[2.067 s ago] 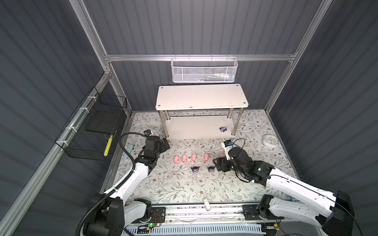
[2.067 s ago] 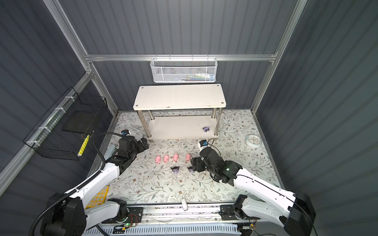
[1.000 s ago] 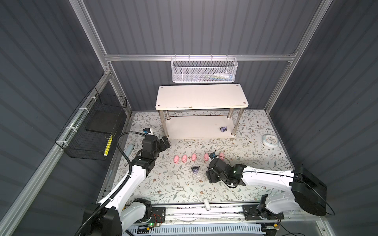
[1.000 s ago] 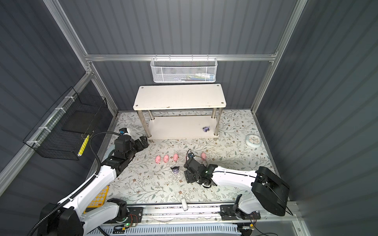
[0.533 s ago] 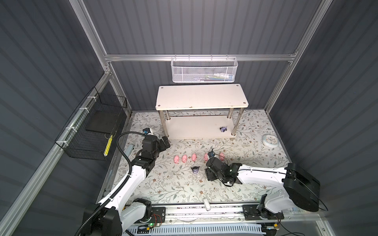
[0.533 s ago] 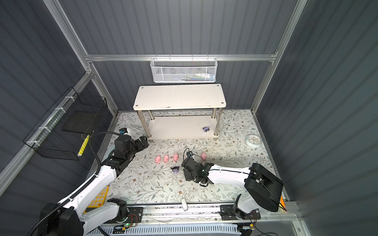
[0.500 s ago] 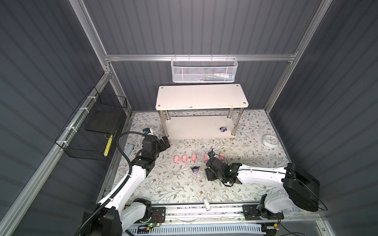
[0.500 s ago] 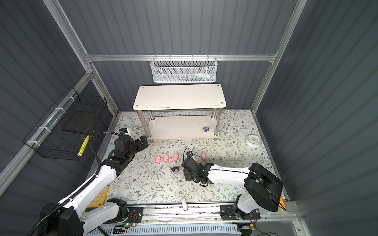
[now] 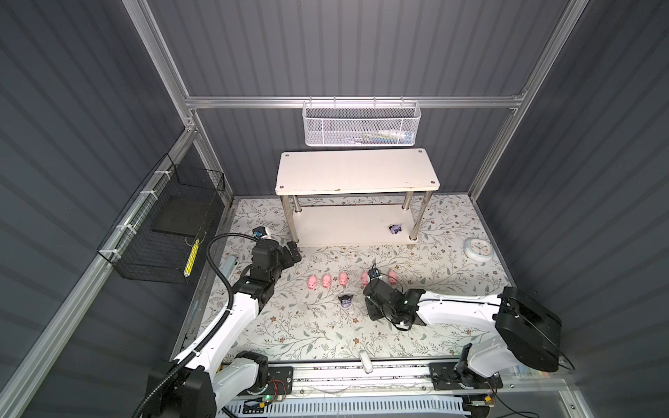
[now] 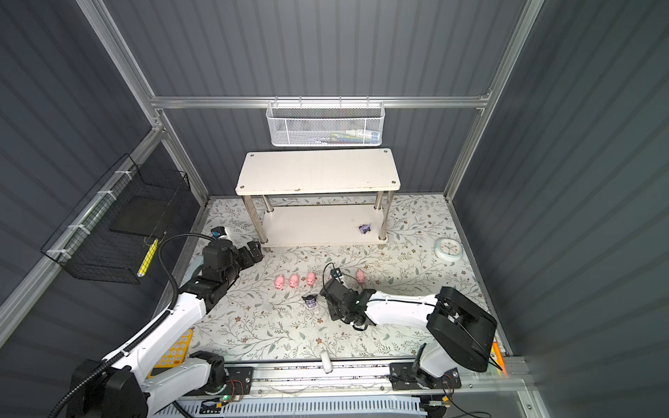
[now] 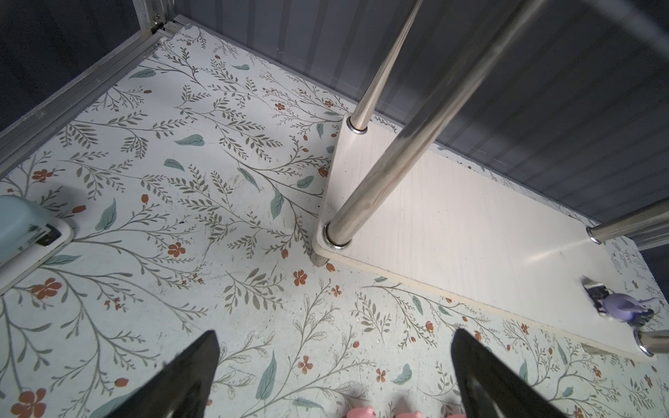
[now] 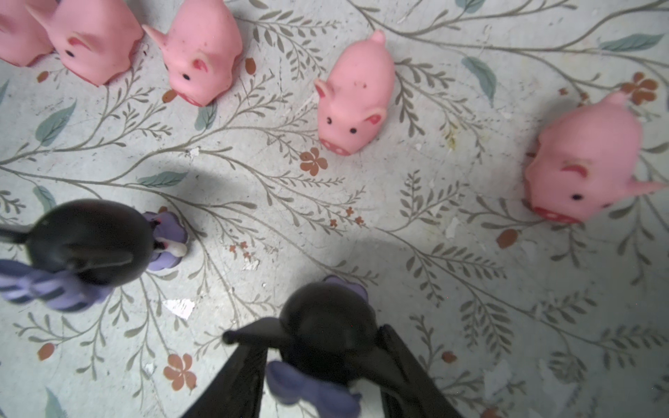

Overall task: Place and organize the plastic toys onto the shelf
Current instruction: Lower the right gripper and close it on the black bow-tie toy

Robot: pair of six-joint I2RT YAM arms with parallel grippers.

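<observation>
Moved: right pincer (image 12: 318,347), narrowed since a second ago, grips a horned toy (image 12: 325,318) on the mat (image 9: 289,325).
Left pincer (image 11: 335,334): wide open beside the shelf (image 9: 356,173).
Pigs (image 9: 343,278): rowed on the mat, off the shelf.

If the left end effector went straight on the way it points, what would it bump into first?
Probably the shelf: its nearest chrome leg and lower board's corner lie straight ahead of the open left end effector. Depth is unclear, so it might graze the floral mat first.
</observation>
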